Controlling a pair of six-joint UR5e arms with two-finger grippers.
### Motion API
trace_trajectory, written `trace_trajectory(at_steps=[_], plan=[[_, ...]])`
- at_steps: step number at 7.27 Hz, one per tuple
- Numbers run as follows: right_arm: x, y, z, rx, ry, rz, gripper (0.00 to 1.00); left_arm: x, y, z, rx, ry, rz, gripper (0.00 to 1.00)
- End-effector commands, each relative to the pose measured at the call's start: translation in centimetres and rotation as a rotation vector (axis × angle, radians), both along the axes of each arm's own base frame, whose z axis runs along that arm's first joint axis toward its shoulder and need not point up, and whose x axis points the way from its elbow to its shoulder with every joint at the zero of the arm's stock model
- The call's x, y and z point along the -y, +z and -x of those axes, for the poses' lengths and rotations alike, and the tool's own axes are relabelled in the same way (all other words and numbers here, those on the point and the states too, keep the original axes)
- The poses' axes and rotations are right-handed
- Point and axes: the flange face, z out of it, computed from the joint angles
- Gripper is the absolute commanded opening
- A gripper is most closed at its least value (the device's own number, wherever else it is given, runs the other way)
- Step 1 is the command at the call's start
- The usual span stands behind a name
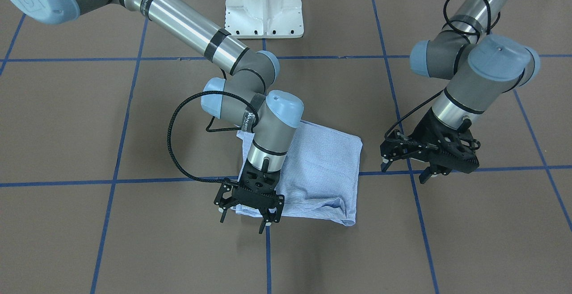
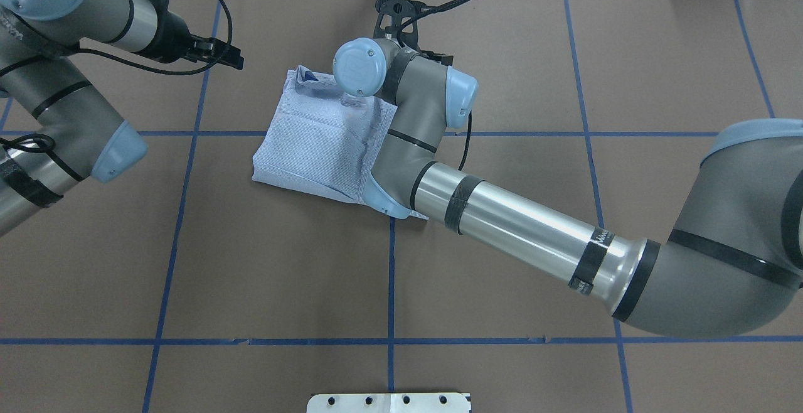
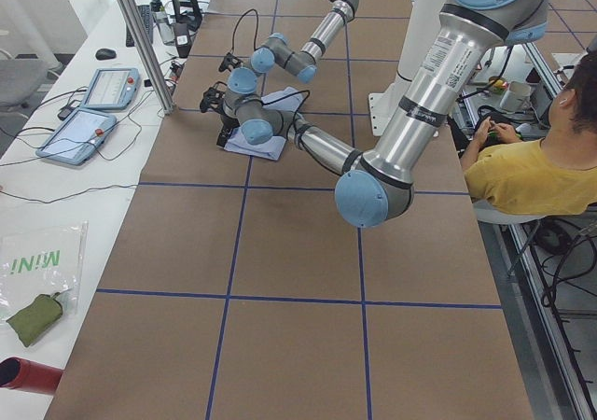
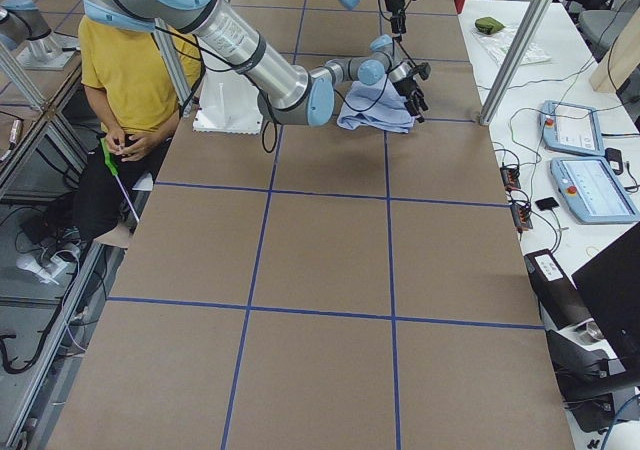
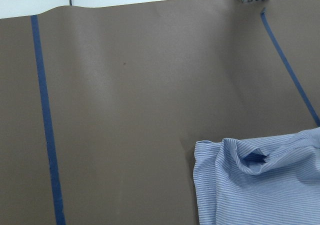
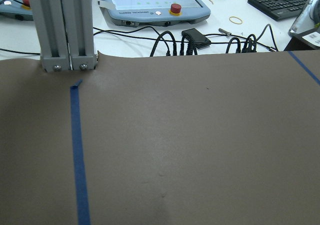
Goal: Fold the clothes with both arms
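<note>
The clothes are one light blue striped shirt (image 1: 319,169), folded into a rough square on the brown table; it also shows in the overhead view as shirt (image 2: 313,140) and at the lower right of the left wrist view as shirt (image 5: 260,185). My right gripper (image 1: 243,223) hangs open over the shirt's edge farthest from the robot's base, with nothing between its fingers. My left gripper (image 1: 404,173) is open too, and it hovers apart from the shirt on its left-arm side. In the overhead view the right wrist hides most of its own gripper.
Blue tape lines (image 1: 116,151) grid the table. The white pedestal base (image 1: 263,8) stands at the robot's edge. An aluminium post (image 6: 65,25) and teach pendants (image 3: 93,112) sit past the far edge. A seated person (image 3: 532,173) is beside the table.
</note>
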Motion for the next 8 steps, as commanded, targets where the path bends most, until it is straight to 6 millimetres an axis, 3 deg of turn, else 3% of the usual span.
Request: trace_trajectory(at_steps=[1, 2, 3, 5, 6, 7, 8], plan=[[-0.5, -2.9, -3.3, 0.139, -0.093, 0.033, 0.99, -2.2, -1.5, -2.5, -0.028, 0.003, 0.007, 1.0], [-1.7, -2.2, -5.0, 0.187, -0.124, 0.042, 0.99, -3.9, -1.5, -5.5, -0.025, -0.018, 0.025, 1.0], [-2.0, -1.4, -6.8, 0.216, -0.141, 0.055, 0.99, -5.5, -0.1, -7.4, -0.017, -0.007, 0.044, 1.0], [-1.6, -0.5, -11.0, 0.246, -0.23, 0.076, 0.99, -8.7, 1.9, -10.1, -0.041, 0.008, 0.048, 1.0], [-2.2, 0.0, -12.2, 0.257, -0.235, 0.069, 0.99, -9.7, 3.1, -9.7, -0.074, 0.009, 0.038, 1.0], [-2.6, 0.6, -13.1, 0.255, -0.24, 0.06, 0.99, -11.2, 3.3, -11.4, -0.096, 0.007, 0.08, 0.96], [-2.5, 0.8, -13.6, 0.252, -0.241, 0.055, 0.99, -12.7, 3.3, -13.3, -0.099, -0.008, 0.093, 0.84]])
